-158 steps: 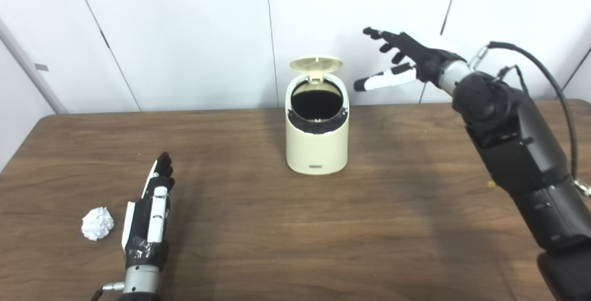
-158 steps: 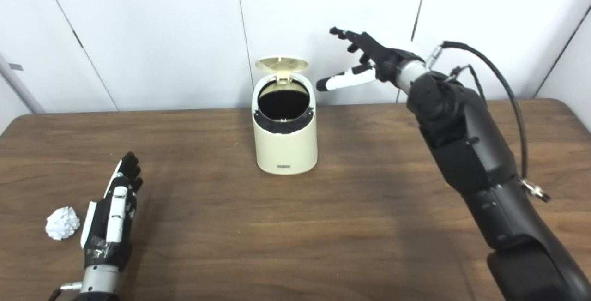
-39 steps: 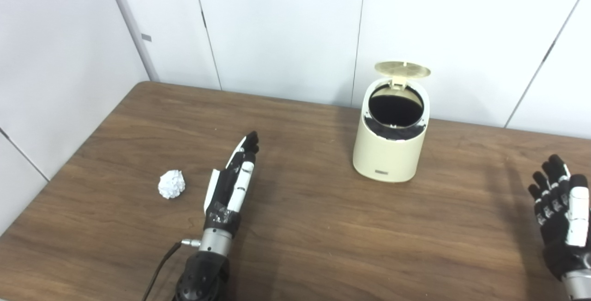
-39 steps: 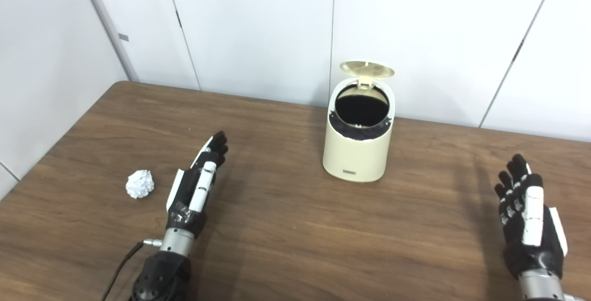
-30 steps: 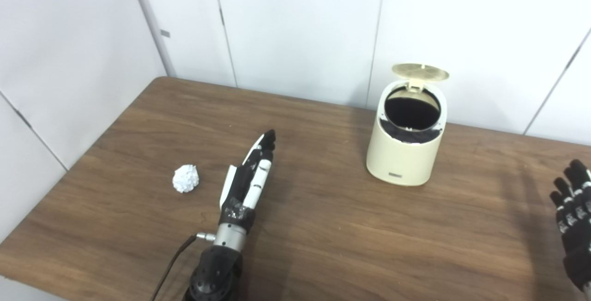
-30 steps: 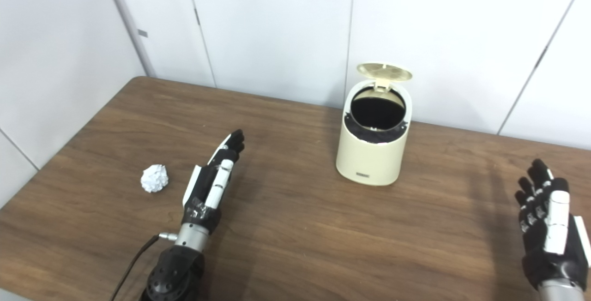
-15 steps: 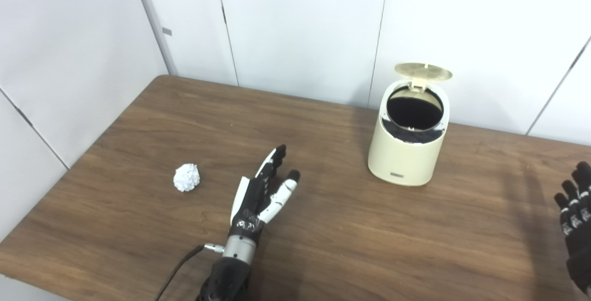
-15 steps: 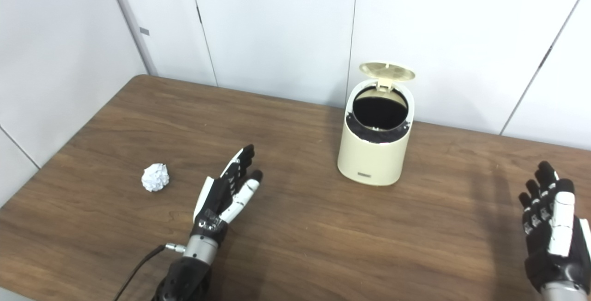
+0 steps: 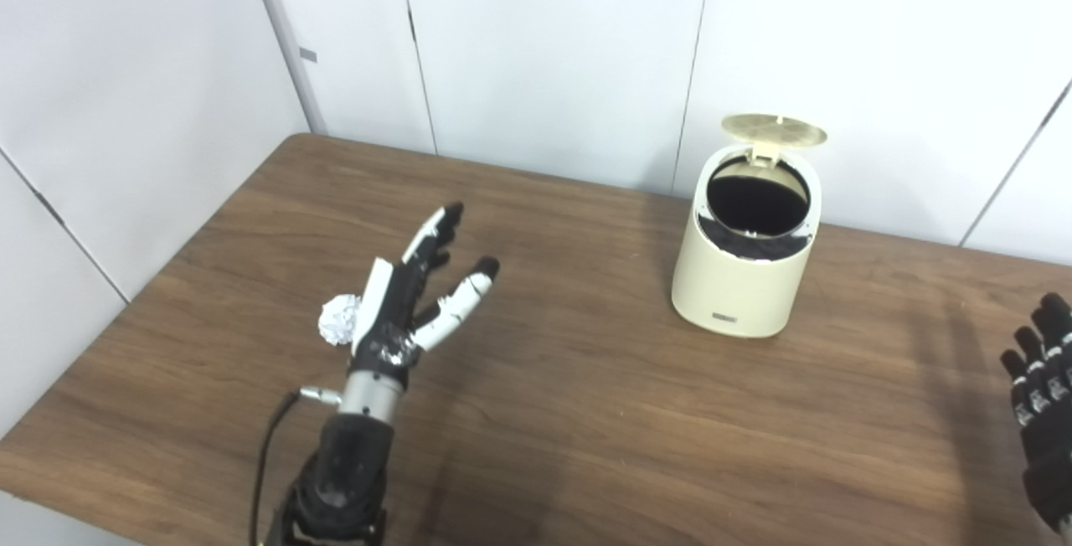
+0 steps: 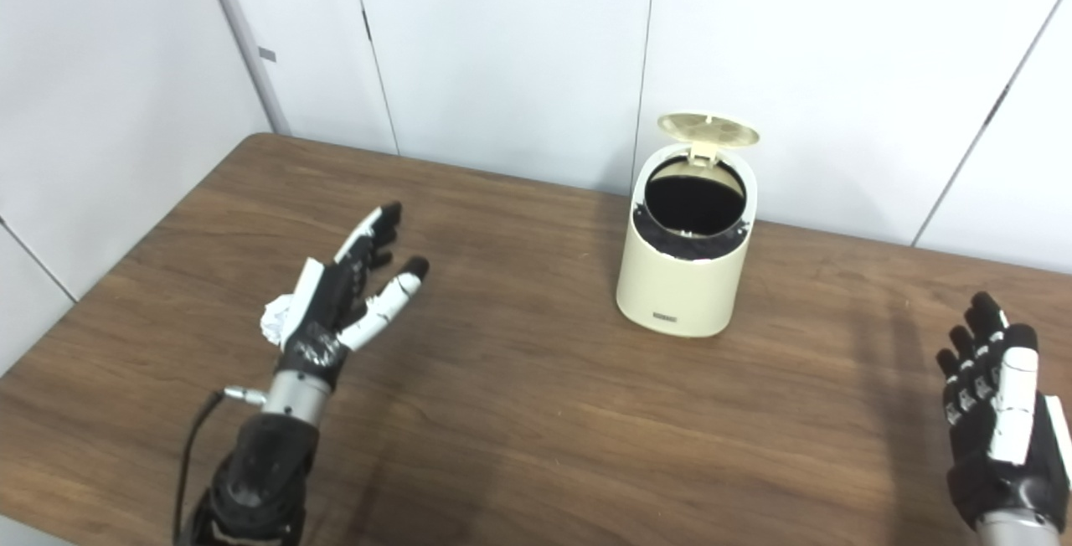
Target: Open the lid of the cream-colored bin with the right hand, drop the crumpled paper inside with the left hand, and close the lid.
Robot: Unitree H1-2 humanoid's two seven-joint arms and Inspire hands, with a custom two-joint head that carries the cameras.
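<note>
The left hand [image 9: 402, 307] is wide open and holds nothing, well above the level of the crumpled paper [image 9: 337, 320] on the bench [image 9: 586, 412]. The paper ball is light, so a bump could roll it away.

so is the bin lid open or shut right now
Open. The lid stands tipped back above the cream bin, leaving its dark mouth uncovered in both views.

A dark brown wood-grain table [image 9: 636, 412] is seen, backed at twelve o'clock by white wall panels [image 9: 544, 52].
</note>
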